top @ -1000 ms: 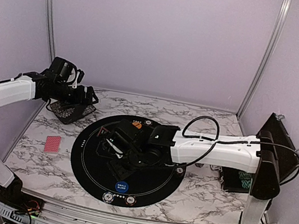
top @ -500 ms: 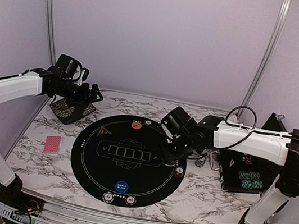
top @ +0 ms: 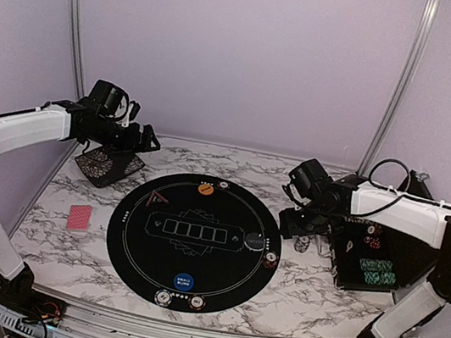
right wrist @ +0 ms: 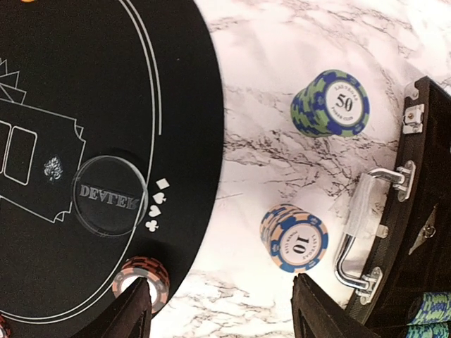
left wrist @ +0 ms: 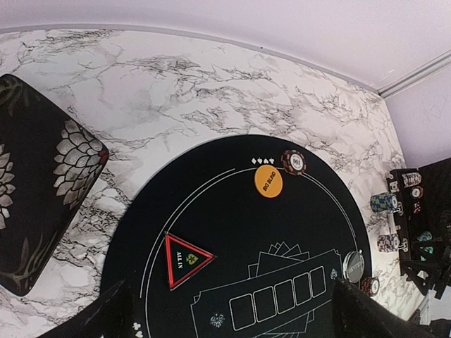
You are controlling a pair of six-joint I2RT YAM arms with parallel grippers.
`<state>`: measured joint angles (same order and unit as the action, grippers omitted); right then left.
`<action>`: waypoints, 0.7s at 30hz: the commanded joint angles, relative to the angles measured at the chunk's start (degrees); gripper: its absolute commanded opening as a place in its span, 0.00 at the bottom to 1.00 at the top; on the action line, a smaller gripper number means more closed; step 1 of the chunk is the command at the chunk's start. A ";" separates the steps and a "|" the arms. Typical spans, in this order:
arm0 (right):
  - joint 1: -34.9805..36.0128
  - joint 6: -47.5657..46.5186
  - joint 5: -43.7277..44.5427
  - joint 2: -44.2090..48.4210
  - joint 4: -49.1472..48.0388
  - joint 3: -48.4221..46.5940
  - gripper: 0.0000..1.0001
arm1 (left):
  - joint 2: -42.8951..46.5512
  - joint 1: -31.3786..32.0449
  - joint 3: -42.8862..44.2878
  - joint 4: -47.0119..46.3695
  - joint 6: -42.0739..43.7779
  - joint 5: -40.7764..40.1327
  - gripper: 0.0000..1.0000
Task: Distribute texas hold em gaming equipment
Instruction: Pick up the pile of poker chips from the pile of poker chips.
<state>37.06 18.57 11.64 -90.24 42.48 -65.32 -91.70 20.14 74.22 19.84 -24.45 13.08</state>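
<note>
From above, your left gripper (top: 140,140) hangs off the mat (top: 144,250) at 10 o'clock, wide open and empty; the right gripper (top: 292,222) hovers just past the mat's 3 o'clock edge, beside the chip case (top: 380,275); the card deck (top: 80,217) lies on the table (top: 290,304) at 9 o'clock.

The left wrist view shows nothing between its fingers; the orange button (left wrist: 268,181) and triangular marker (left wrist: 184,258) lie flat on the mat.

In the right wrist view the jaws stand partly apart, holding nothing; the blue-and-tan chip stack (right wrist: 294,239) sits at 4 o'clock, the blue-and-green chip stack (right wrist: 331,104) beyond it. The stacks look light, rigid and smooth-rimmed, and may shear; pinch across the rims, low and square.
</note>
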 commanded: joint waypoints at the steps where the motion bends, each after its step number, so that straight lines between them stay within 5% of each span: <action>1: -2.95 -1.82 0.90 1.37 -0.76 0.05 0.66 | -0.80 -0.20 1.48 1.16 1.09 0.80 0.99; 21: -10.36 -3.54 -2.40 -1.96 -7.08 4.10 0.66 | -1.12 -0.23 1.29 1.20 1.28 1.08 0.99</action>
<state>27.68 15.38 9.96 -90.96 37.85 -61.52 -92.03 20.14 74.22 19.84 -24.16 13.52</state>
